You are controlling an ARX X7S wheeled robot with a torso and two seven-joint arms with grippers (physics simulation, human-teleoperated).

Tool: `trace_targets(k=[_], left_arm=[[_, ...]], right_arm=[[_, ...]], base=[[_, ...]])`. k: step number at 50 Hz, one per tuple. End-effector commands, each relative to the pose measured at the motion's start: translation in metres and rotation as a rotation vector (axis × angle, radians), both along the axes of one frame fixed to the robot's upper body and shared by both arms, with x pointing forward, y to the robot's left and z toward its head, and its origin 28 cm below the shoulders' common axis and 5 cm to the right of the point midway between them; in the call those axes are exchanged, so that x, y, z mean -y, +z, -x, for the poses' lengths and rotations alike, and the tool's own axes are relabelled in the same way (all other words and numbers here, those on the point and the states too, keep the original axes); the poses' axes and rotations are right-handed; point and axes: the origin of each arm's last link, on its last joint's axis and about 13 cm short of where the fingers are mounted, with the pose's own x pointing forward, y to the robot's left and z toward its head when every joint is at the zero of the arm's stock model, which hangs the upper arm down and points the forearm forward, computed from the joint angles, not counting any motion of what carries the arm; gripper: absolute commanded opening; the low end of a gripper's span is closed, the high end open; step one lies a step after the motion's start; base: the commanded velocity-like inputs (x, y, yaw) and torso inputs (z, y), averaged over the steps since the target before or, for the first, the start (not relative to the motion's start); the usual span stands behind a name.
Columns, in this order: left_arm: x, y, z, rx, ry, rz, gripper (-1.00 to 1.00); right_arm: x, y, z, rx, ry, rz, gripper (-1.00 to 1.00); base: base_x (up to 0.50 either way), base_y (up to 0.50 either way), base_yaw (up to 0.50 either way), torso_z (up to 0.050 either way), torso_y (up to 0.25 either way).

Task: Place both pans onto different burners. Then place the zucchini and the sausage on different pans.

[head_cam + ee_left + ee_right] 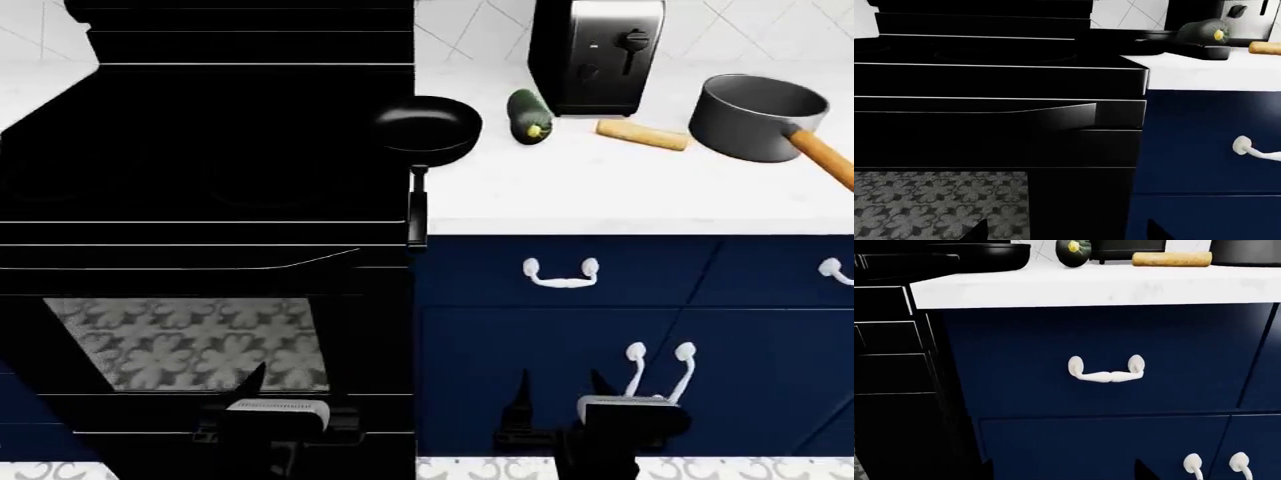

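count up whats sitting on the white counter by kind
pans: 2, the black frying pan and the grey saucepan
zucchini: 1
sausage: 1
toaster: 1
total: 5

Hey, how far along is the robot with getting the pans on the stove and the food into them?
Nothing looks done yet. The zucchini, sausage and saucepan all sit on the white counter, right of the black stovetop, and the frying pan straddles the edge between the two. Nothing is in hand: the left claw hangs low in front of the oven and the right claw in front of the cabinets, holding nothing. Both pan moves and both food placements are left.
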Motion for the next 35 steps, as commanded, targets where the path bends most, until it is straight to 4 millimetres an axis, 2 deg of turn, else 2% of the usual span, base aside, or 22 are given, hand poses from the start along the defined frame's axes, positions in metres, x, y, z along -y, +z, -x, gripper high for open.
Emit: trace_targets(k=[1, 35], left_arm=[[0.0002, -0.0001, 0.0004, -0.002, -0.005, 0.0, 1.0], [-0.0004, -0.0003, 0.0, -0.005, -0.008, 0.004, 1.0]], right_arm=[[-0.0002, -0.0004, 0.0001, -0.002, 0.001, -0.002, 1.0], [-0.0002, -0.0004, -0.0004, -0.006, 0.001, -0.003, 1.0]], base=[[0.0, -0.5, 0.0, 0.0, 0.0], [0.0, -0.5, 0.0, 0.0, 0.0]])
